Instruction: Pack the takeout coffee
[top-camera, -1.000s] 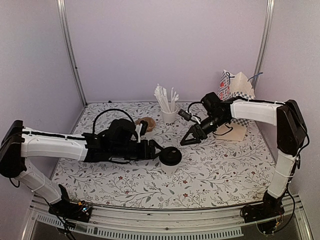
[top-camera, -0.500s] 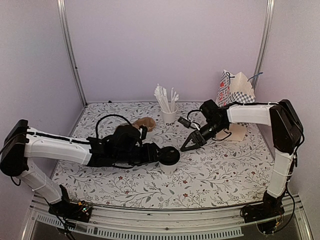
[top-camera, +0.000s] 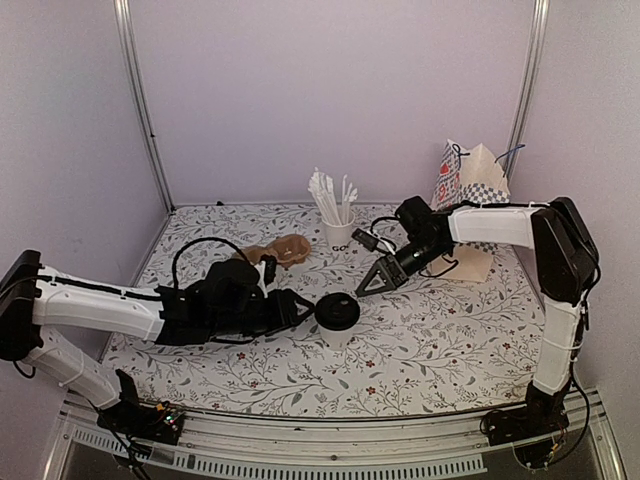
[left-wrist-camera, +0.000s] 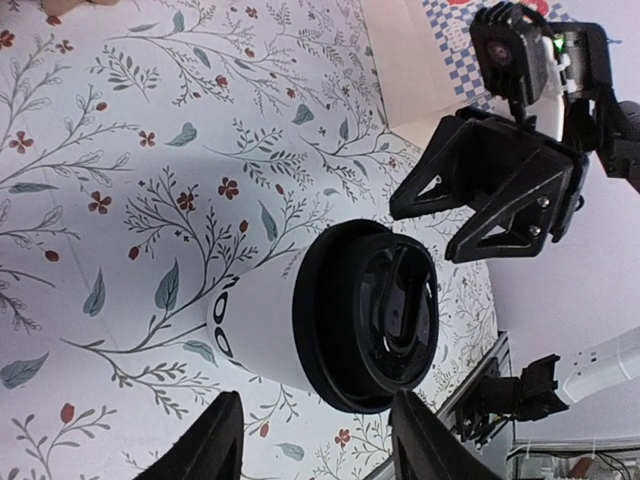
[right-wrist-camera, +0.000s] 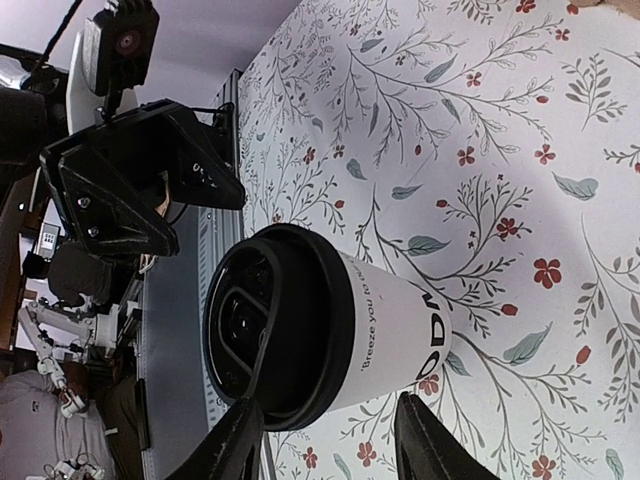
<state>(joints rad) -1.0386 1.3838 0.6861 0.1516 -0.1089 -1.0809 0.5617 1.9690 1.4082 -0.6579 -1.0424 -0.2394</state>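
Observation:
The takeout coffee (top-camera: 338, 313), a small white paper cup with dark lettering and a round black lid, stands upright on the floral table. My left gripper (top-camera: 306, 308) is just left of it, open, with its tips short of the cup. My right gripper (top-camera: 364, 289) comes in from the upper right, also open and close to the lid. In the left wrist view the cup (left-wrist-camera: 300, 320) lies just ahead of the left gripper (left-wrist-camera: 315, 440). In the right wrist view the cup (right-wrist-camera: 390, 335) lies just ahead of the right gripper (right-wrist-camera: 330, 440). Neither gripper touches it.
A white cup with straws (top-camera: 337, 228) stands at the back centre. A brown pulp carrier (top-camera: 284, 248) lies behind the left arm. A paper bag (top-camera: 478, 185) with a checkered pattern stands at the back right, behind the right arm.
The right gripper has barely moved. The left arm has dropped lower beside the cup. Both pairs of jaws have narrowed somewhat.

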